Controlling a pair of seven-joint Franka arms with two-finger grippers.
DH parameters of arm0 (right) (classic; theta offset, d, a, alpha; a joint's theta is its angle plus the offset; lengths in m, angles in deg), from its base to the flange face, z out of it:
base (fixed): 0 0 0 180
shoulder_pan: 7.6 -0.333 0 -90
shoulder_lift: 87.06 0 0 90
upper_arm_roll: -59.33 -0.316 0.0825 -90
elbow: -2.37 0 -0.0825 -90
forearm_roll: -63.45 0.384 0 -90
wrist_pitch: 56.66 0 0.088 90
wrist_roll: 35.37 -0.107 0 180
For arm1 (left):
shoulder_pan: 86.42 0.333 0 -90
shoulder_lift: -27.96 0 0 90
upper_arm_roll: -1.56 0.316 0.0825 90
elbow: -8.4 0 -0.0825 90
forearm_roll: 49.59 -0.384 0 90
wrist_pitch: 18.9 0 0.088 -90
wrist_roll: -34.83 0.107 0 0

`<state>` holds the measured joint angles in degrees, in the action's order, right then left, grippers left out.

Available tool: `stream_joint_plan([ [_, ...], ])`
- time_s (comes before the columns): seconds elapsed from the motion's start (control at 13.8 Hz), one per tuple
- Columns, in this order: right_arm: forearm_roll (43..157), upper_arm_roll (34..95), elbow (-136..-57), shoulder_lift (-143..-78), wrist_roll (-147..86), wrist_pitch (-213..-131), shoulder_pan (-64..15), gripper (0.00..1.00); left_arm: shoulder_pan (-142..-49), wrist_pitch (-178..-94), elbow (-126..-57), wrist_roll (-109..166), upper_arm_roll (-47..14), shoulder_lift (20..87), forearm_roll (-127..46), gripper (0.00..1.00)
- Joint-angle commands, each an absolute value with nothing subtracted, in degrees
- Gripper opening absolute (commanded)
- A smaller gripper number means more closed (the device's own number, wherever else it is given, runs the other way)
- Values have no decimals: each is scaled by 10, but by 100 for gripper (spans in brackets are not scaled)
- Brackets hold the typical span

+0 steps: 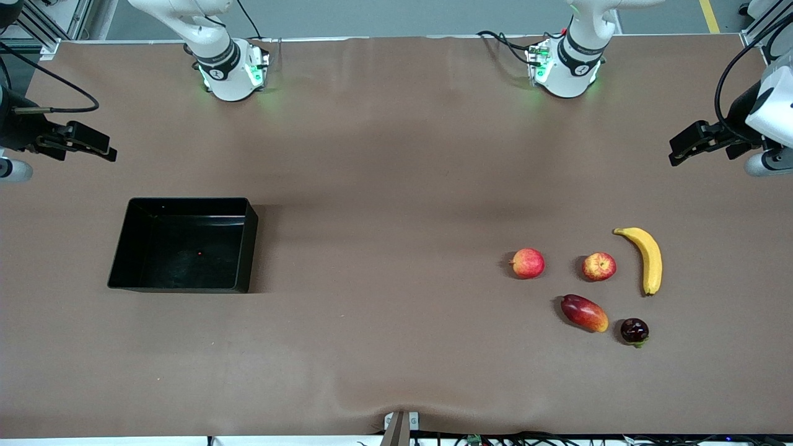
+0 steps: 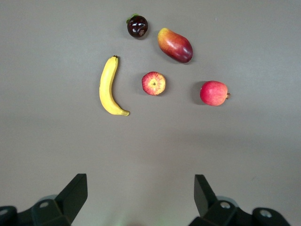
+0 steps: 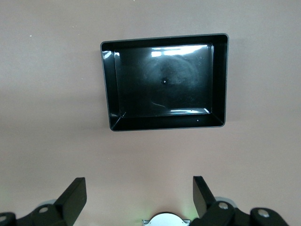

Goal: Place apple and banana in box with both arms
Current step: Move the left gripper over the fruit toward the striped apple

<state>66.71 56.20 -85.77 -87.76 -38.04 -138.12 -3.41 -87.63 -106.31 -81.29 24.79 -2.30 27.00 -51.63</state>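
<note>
The apple [image 1: 599,266], red with yellow streaks round its stem dimple, lies beside the curved yellow banana [image 1: 646,259] toward the left arm's end of the table. Both show in the left wrist view, the apple [image 2: 154,83] and the banana [image 2: 109,87]. The black box [image 1: 245,248] stands empty toward the right arm's end and shows in the right wrist view [image 3: 218,80]. My left gripper [image 1: 676,153] hangs open and empty over bare table at its end, its jaws wide apart in its wrist view [image 2: 141,188]. My right gripper [image 1: 105,148] hangs open and empty over its end [image 3: 140,190].
A pink-red pomegranate [image 1: 528,263] lies beside the task apple, toward the box. A red-yellow mango [image 1: 584,313] and a small dark round fruit [image 1: 634,331] lie nearer the front camera. The arm bases [image 1: 230,71] stand along the table's back edge.
</note>
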Motion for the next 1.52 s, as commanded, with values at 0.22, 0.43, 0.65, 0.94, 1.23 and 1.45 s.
stream_joint_plan([
  [0.22, 664, 564, -865, -869, -386, -1384, -41, 100, -874, -1055, -788, 248, -24, 293, -518, 100],
  [0.43, 664, 564, -865, -869, -386, -1384, -41, 100, -874, -1056, -776, 243, -24, 324, -518, 100],
  [0.65, 664, 564, -865, -869, -386, -1384, -41, 100, -875, -1072, -781, 240, -23, 364, -524, 100],
  [0.94, 664, 564, -865, -869, -386, -1384, -41, 100, -869, -1137, -835, 225, -23, 385, -532, 100],
  [1.23, 664, 564, -865, -869, -386, -1384, -41, 100, -856, -1270, -951, 221, -24, 389, -532, 100],
  [1.45, 664, 564, -865, -869, -386, -1384, -40, 100, -854, -1334, -979, 221, -24, 417, -532, 100],
])
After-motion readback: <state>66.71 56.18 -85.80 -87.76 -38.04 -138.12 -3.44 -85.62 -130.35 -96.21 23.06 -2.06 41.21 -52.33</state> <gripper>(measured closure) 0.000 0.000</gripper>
